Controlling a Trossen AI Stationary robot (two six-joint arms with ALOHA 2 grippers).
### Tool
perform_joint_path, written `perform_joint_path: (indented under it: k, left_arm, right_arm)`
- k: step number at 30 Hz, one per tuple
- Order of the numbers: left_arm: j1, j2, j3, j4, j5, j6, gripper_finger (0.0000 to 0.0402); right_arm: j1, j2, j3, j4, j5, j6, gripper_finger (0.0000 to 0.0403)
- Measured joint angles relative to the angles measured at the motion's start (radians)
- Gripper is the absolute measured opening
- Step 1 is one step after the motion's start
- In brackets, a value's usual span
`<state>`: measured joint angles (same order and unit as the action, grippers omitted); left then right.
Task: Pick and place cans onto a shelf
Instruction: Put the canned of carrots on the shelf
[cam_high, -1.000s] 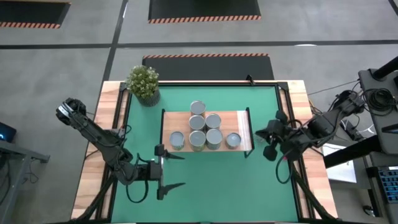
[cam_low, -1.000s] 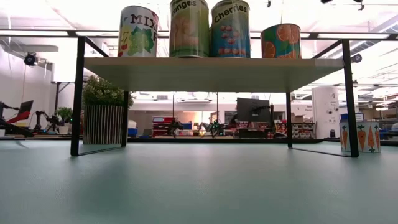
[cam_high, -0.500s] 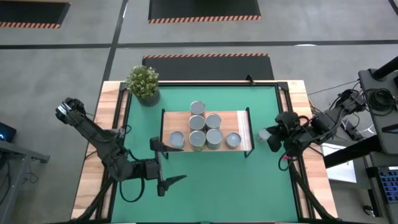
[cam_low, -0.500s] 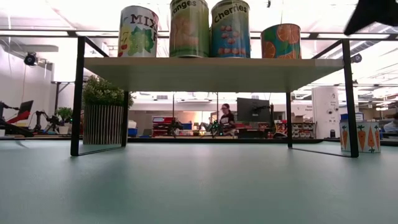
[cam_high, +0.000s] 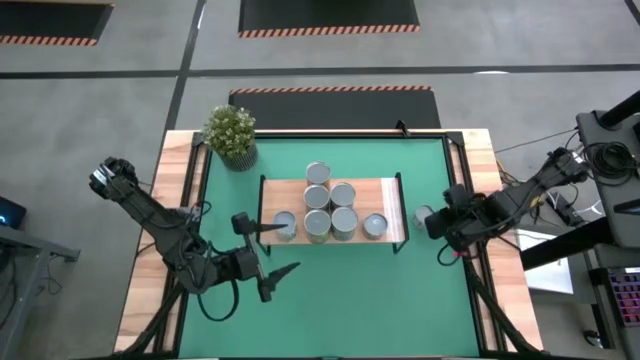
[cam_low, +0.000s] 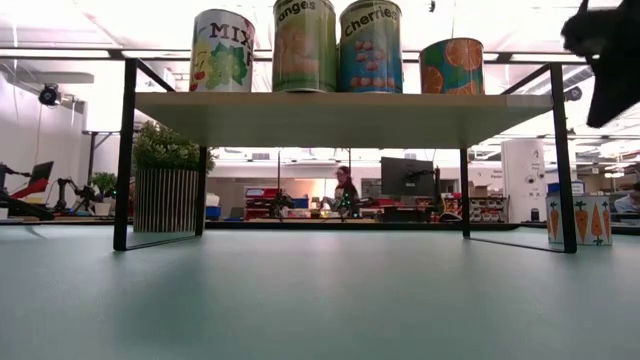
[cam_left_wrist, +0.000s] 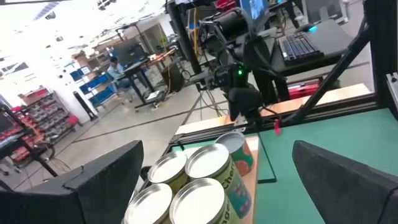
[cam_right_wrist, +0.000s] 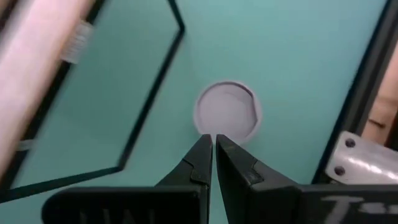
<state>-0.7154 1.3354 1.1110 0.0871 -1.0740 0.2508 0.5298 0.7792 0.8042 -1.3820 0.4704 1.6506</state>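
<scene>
From where I'm standing, the left gripper hangs nearest, jaws spread wide and empty, just off the left end of the light-wood shelf on its thin black frame. Seven small metal cans with silvery round tops sit bunched on that board; from table level you can read bits of colourful fruit labels, tops cropped. An eighth can with a carrot label stands on the green table mat beside the shelf's right end, the right gripper pinched shut right above it, holding nothing.
</scene>
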Motion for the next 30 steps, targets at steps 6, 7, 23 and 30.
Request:
perform_joint_path:
  k: [6, 7, 23, 30]
  left_arm:
    - [-0.001, 0.0, 0.0, -0.001, -0.001, 0.002, 0.0393]
    - [-0.001, 0.0, 0.0, -0.002, -0.001, 0.002, 0.0393]
    - [-0.001, 0.0, 0.0, -0.04, -0.001, -0.002, 0.0393]
    - [-0.001, 0.0, 0.0, -0.045, 0.0, -0.006, 0.0393]
  right_arm:
    - [-0.088, 0.0, -0.038, 0.049, -0.035, -0.047, 0.0012]
    - [-0.102, 0.0, -0.041, 0.066, -0.035, -0.063, 0.0012]
    - [-0.446, 0.002, -0.041, 0.19, -0.111, -0.451, 0.0012]
    - [-0.625, 0.0, -0.041, 0.215, -0.168, -0.666, 0.0012]
